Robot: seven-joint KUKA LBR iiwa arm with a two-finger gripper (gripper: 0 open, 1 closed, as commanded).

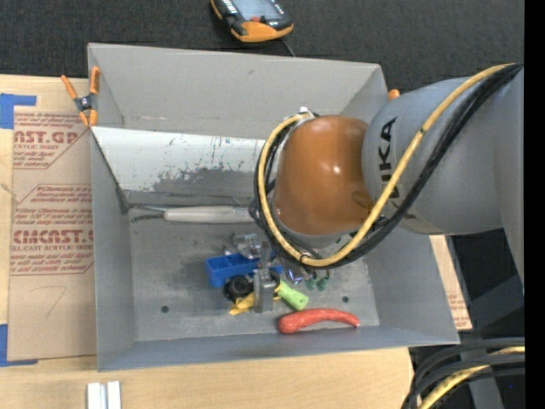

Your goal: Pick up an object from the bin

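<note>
plainly the risk is in the crowding. the fingers (266, 288) are down in a small heap in the lower middle of the bin (162, 296). a blue block (223, 269) lies just to their left, a black round piece (236, 289) and a yellow bit (241, 306) below that, and a green cylinder (294, 296) just to their right. these lie touching or nearly so. a close here could catch two at once, or nip only a corner of the block, which would likely twist out on the lift. the cylinder is round and may roll aside if nudged. a red pepper shape (319, 319) lies a little apart, nearer the lower wall, and a pale rod (204, 216) lies further up at the foot of the sloped wall; neither looks likely to be disturbed. whether the fingers are released or clenched i cannot tell, nor whether anything sits between them, so i would call no piece grasped. by place alone the likeliest target is the block or the cylinder.

the arm (460, 169) comes in from the right of the frame, its thick grey link across the upper right, and bends down at the wrist under an orange cover (319, 177) at centre. yellow and black cables (271, 186) loop round the cover. the tool seems to point about straight down at the bin floor.
</note>
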